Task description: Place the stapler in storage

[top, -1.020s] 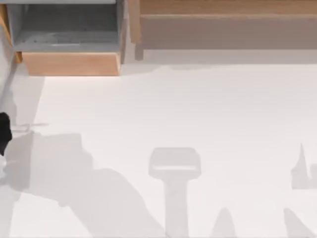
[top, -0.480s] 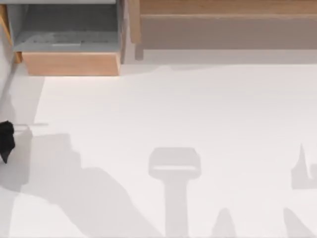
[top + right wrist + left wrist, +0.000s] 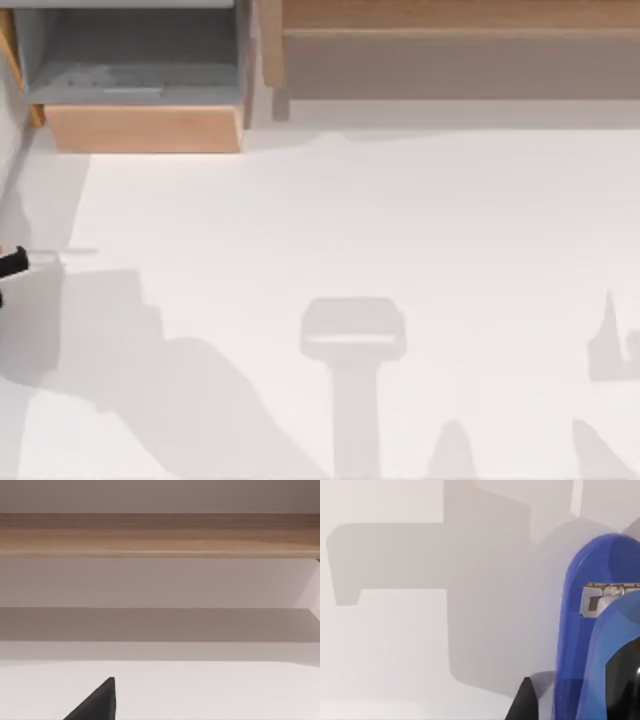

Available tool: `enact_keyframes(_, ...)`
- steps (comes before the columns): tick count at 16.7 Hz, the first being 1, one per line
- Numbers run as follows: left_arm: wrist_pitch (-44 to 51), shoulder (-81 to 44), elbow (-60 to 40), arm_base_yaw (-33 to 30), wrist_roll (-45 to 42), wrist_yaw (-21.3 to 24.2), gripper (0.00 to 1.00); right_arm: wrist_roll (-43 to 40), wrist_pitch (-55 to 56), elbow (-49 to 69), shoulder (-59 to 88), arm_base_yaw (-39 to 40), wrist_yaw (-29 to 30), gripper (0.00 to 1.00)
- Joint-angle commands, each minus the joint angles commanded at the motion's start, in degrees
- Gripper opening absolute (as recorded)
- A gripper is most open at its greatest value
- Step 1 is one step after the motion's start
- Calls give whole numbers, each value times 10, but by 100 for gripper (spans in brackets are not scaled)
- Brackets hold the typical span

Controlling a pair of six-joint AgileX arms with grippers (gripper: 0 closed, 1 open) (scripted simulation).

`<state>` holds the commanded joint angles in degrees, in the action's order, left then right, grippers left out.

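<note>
The white table (image 3: 380, 220) lies smooth and bare across its wide middle, crossed only by soft shadows. At its left edge the left gripper (image 3: 12, 264), now a thinner black sliver than half a second ago, carries the glossy blue stapler (image 3: 592, 645) between its fingers (image 3: 524, 702), closed on it. Farther back left sits the boxy storage (image 3: 140, 128), tan wooden front, grey inside, open-topped. Right gripper fingers (image 3: 97, 702): cannot tell.

Table: a plain white flat tabletop (image 3: 400, 220), crossed by soft grey shadows toward its near edge and its left side.
Panel: a long grey-brown panel with light wooden edging (image 3: 460, 50), lying along the far edge of the table, from the middle across to the right side.
Panel from the right wrist view: the same wood-edged panel (image 3: 160, 535) runs straight across, above the white tabletop (image 3: 210, 690).
</note>
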<state>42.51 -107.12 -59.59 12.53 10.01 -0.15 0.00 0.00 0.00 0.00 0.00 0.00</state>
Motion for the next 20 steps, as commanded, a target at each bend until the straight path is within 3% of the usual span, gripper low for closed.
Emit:
enact_keyframes(3, 0, 0, 0, 0, 0, 0, 2, 0, 0, 0, 0, 0, 0, 100)
enact_keyframes(4, 0, 0, 0, 0, 0, 0, 0, 0, 0, 0, 0, 0, 0, 100)
enact_keyframes(13, 3, 2, -2, -1, 1, 2, 0, 0, 0, 0, 0, 0, 0, 100)
enact_keyframes(20, 68, 35, -34, -1, 1, 2, 0, 0, 0, 0, 0, 0, 0, 100)
